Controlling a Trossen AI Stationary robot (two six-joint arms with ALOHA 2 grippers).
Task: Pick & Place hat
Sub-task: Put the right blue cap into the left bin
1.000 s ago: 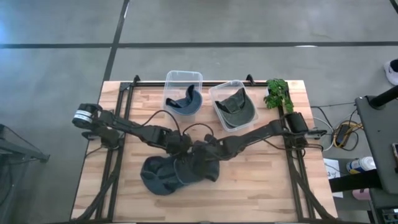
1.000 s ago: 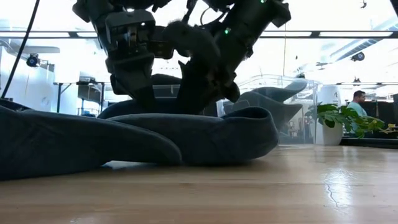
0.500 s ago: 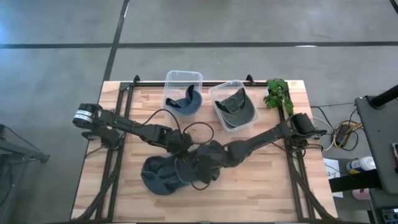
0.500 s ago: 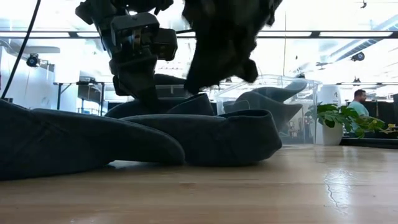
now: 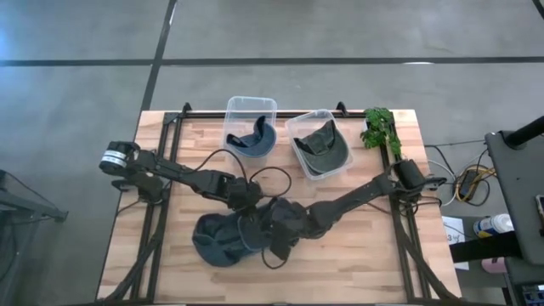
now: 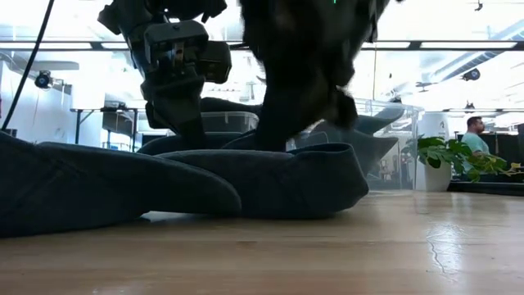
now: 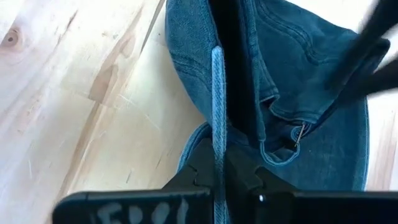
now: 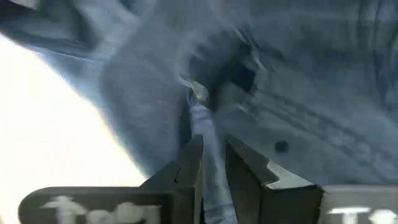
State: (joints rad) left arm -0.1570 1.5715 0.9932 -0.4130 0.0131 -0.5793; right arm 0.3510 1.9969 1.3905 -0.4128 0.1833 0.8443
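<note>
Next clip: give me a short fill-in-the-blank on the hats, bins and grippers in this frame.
1. Both grippers are shut on the blue denim hat lying on the ____.
2. The number of clear bins at the table's far edge is ____.
3. Each bin holds a ____.
4. Beside the right bin stands a green ____.

Missing words: table; two; hat; plant

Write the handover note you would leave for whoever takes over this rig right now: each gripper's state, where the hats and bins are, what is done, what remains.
Left gripper: shut on a fold of the blue denim hat, low over the table's front centre.
Right gripper: shut on a fold of the same hat, beside the left one.
The hat lies crumpled on the wooden table, both arms bent over it.
Done: one dark blue hat sits in the left clear bin, one grey-green hat in the right clear bin, both at the table's far edge beside a potted plant.
Left: lift this hat and place it; which bin it goes in cannot be told.
</note>
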